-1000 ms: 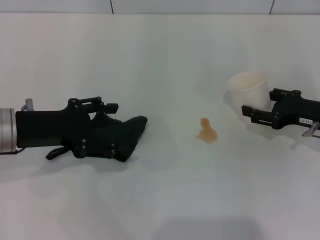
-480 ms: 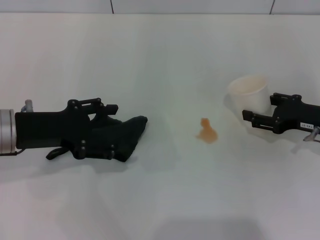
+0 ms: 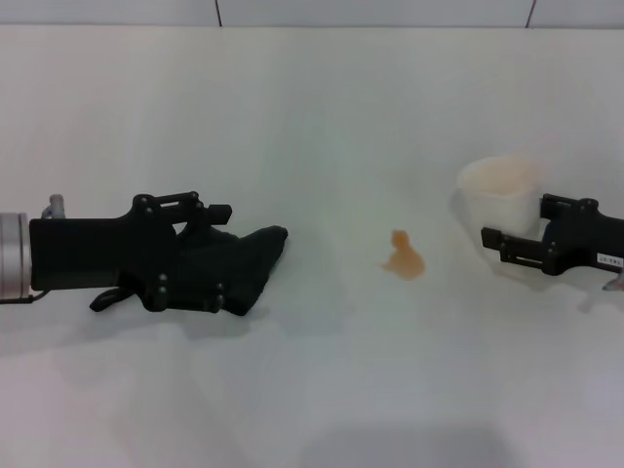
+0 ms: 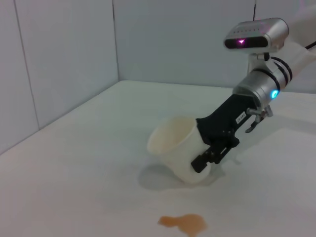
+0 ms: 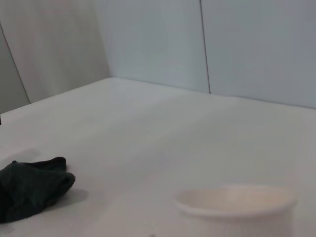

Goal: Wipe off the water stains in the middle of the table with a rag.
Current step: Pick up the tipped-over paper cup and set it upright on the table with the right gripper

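Two arms share our white counter (image 3: 312, 107), and neither carries what the job needs. Our left gripper (image 3: 216, 255) is raised over the left side of the counter, open above the black rag (image 3: 244, 268), whose loose end trails out past the fingertips toward the middle. The stain (image 3: 403, 256), a small orange-tan blotch, sits on bare counter to the right of that rag, apart from it, with nothing between them; the left arm's long axis already points almost straight at it, but the left gripper must first go down and grip the rag. The arm is stretched flat and level, raised above the surface, wrist housing toward the left edge. Our right gripper (image 3: 517, 249) is on the far right, closed around the wall of a cream paper cup (image 3: 499, 195); in the left wrist view the cup (image 4: 178, 152) hangs tilted, mouth leaning away from the gripper, just clear of the counter with its shadow beneath, and the stain (image 4: 183, 223) lies nearer the camera than the cup. By distance the right gripper is the closer of the two to the blotch, but it holds the cup, not the cloth. We judge the wipe not yet begun: the rag (image 5: 30, 186) rests well short of the stain.
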Robot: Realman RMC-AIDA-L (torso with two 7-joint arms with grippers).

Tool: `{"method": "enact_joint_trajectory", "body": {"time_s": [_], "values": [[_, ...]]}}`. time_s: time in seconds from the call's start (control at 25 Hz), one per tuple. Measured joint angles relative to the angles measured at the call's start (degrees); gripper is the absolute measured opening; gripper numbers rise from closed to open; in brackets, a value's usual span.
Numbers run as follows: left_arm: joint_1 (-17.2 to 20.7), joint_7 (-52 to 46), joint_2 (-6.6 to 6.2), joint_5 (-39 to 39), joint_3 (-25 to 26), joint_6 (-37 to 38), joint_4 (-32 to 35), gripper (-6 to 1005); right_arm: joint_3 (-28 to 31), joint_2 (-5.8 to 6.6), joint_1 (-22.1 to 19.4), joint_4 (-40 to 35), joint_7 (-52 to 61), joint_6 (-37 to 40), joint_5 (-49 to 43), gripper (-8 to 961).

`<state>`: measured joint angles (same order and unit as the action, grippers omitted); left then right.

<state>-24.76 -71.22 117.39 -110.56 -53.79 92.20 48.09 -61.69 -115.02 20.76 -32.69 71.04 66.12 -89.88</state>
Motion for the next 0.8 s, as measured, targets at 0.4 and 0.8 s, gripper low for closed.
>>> {"method": "enact_joint_trajectory", "body": {"time_s": [0.4, 0.8], "values": [[-0.26, -0.20, -0.06, 0.00, 0.00, 0.31, 0.15, 861, 1.66, 0.00, -2.30, 0.43, -0.10, 0.71, -0.05, 834], [-0.34, -0.24, -0.01, 0.01, 0.02, 0.91, 0.26, 862, 1.73, 0.07, -3.33, 0.34, -0.25, 3.05, -0.05, 853]]}}
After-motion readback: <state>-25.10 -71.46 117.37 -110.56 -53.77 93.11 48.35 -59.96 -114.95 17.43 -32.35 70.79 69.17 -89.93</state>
